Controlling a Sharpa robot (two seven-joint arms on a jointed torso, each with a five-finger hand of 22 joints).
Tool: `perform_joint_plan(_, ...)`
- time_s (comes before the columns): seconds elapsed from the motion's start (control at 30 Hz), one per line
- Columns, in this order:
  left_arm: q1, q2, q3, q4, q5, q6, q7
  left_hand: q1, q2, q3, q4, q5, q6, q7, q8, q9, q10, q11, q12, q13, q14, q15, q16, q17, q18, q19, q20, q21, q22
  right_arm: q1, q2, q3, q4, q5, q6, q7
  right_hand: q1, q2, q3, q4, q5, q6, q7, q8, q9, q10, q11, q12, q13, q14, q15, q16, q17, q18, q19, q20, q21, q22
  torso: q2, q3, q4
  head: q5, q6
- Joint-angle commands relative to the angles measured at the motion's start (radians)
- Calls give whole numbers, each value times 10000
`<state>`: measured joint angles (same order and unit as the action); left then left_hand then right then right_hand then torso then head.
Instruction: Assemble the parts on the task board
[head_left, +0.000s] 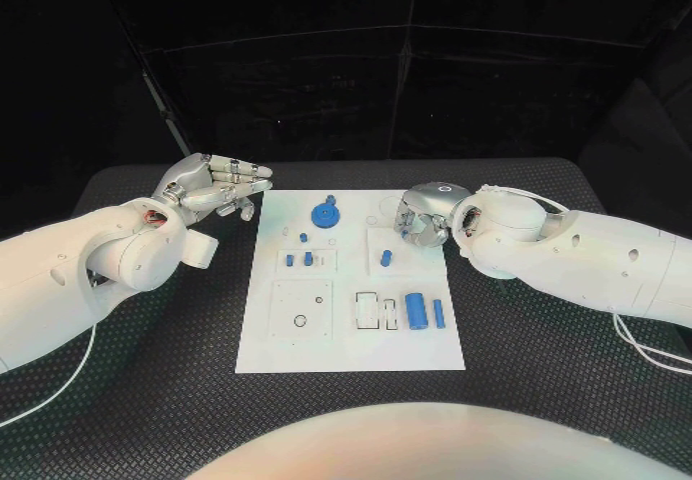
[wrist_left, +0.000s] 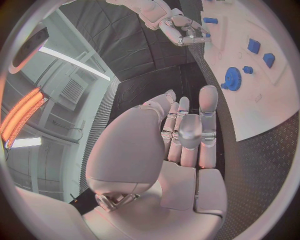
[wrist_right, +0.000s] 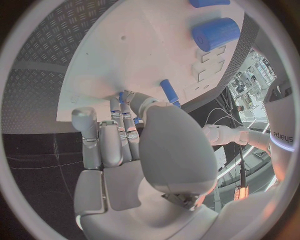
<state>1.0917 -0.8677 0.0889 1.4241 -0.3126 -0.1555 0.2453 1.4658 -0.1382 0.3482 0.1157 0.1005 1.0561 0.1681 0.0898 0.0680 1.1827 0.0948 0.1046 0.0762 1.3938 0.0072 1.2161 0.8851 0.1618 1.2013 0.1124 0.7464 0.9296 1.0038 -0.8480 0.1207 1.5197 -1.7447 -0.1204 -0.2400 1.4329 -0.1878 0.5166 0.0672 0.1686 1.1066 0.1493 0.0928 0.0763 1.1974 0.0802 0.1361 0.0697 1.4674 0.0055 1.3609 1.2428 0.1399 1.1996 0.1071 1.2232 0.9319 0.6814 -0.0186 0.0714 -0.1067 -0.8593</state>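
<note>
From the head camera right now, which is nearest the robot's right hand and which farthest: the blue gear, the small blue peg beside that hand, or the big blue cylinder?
1. Small blue peg, just beside the right hand.
2. Blue gear, toward the board's far middle.
3. Big blue cylinder, on the board's near part.

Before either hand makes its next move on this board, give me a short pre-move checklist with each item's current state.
1. Left hand free of parts: ok; it hovers beside the white task board, off its left edge, fingers curled, nothing in them.
2. Right hand empty: cannot tell; it sits over the board's upper right corner, fingers turned down.
3. Blue gear reachable: ok; it lies uncovered near the board's top.
4. Large blue cylinder and thin blue rod in place: ok; side by side at lower right.
5. Small blue peg clear of the right hand: cannot tell; it is close to the fingers.
</note>
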Motion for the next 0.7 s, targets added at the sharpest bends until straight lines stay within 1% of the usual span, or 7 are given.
perform_joint_plan(0.03,5,0,10,15,56,27,49,130,15,7,-59,16,-21,8,-53,-14,-85,15,49,-6,-51,33,-59,-10,101,-58,6,-52,-12,-75,-6,-70,7,10,301,-35,-130,78,-43,-26,-49,178,-58,89,24,194,-65,109,51,458,-110,60,36,-109,96,-29,80,51,-3,2,-3,-12,-8)
perform_joint_plan(0.23,-5,5,10,13,56,14,57,145,22,20,-74,17,-20,10,-53,-13,-92,16,50,-6,-52,33,-62,-16,102,-55,6,-58,-15,-76,23,-70,21,-259,228,-122,-168,220,-103,-52,-63,422,-165,183,53,410,-173,197,84,482,-200,131,114,-134,194,-112,138,163,1,2,4,-18,-24)
perform_joint_plan(0.37,-11,6,10,13,56,3,61,145,22,20,-74,17,-20,10,-53,-13,-92,16,50,-6,-52,33,-62,-16,102,-55,6,-58,-15,-77,41,-70,36,-371,210,-163,-150,304,-119,-90,-53,517,-203,216,62,487,-211,216,94,494,-234,164,148,-147,239,-148,167,214,6,-1,1,-6,-30)
perform_joint_plan(0.57,-18,1,10,15,55,-10,59,159,24,30,-87,17,-22,11,-55,-13,-99,18,50,-7,-53,33,-65,-23,103,-54,6,-65,-19,-81,41,-70,63,-554,154,-258,-18,394,-105,-247,28,553,-207,207,52,530,-233,205,96,502,-263,195,174,-163,295,-190,209,284,-1,-5,-6,-12,-41)
perform_joint_plan(0.7,-21,-6,10,21,55,-12,56,168,22,35,-99,17,-27,14,-57,-14,-108,20,48,-8,-52,34,-65,-22,104,-54,6,-72,-24,-86,27,-69,118,-627,18,-285,41,409,-102,-337,104,545,-191,186,40,534,-225,191,95,503,-262,205,178,-167,305,-200,219,295,-1,0,-7,-17,-41)
